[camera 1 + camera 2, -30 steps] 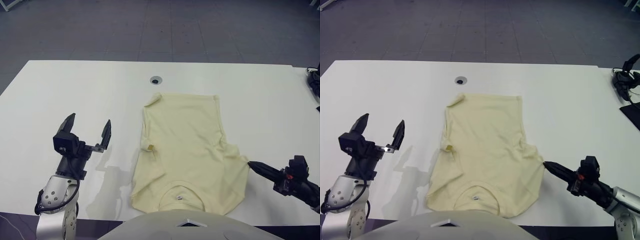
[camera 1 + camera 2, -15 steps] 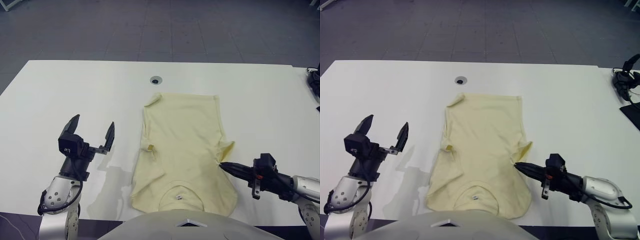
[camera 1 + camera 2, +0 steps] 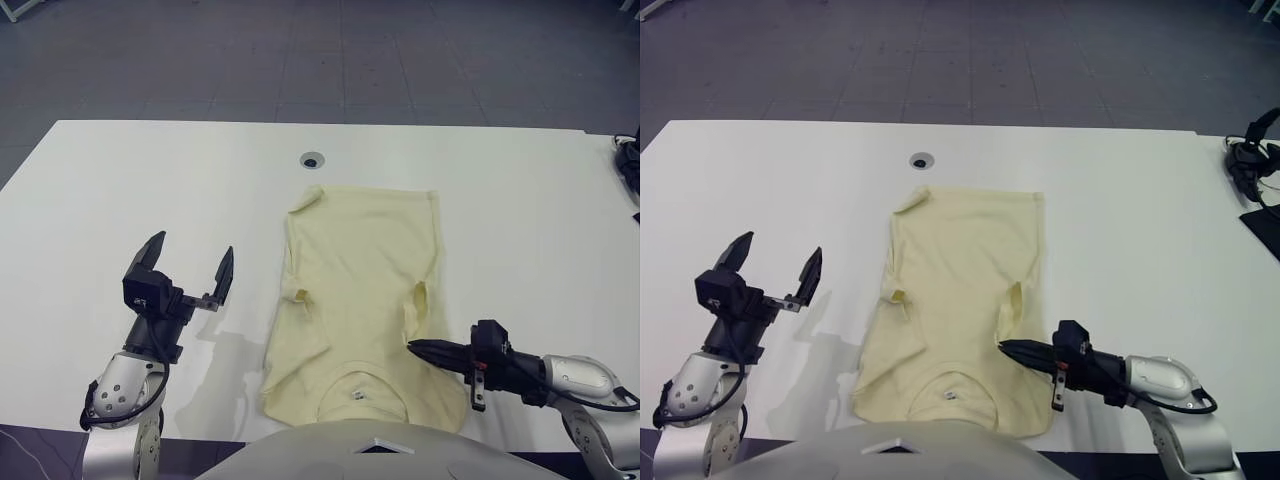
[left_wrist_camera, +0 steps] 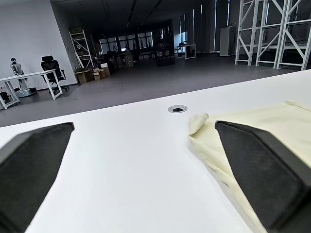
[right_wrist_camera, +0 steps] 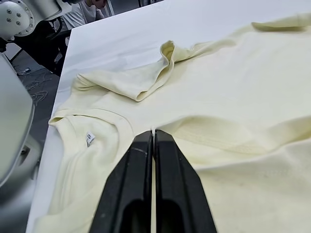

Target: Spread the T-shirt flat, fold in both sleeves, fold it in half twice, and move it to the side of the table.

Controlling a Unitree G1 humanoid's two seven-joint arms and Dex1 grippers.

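A pale yellow T-shirt [image 3: 360, 270] lies on the white table [image 3: 150, 170], collar toward me and hem at the far end. Its left sleeve [image 3: 300, 300] is tucked in along the side. My right gripper [image 3: 412, 346] is shut on the right sleeve's edge and holds it over the shirt's body near the collar. In the right wrist view the black fingers [image 5: 165, 165] press together on a thin fold of cloth. My left gripper [image 3: 192, 247] stands open above bare table, left of the shirt and apart from it.
A round cable hole [image 3: 313, 160] sits in the table beyond the shirt's hem. Black cables and gear [image 3: 1252, 160] lie at the far right edge. Wide bare table lies left and right of the shirt.
My right gripper has travelled left from outside the shirt, dragging the right sleeve inward over the body. My left gripper has drifted slightly toward the shirt, still open.
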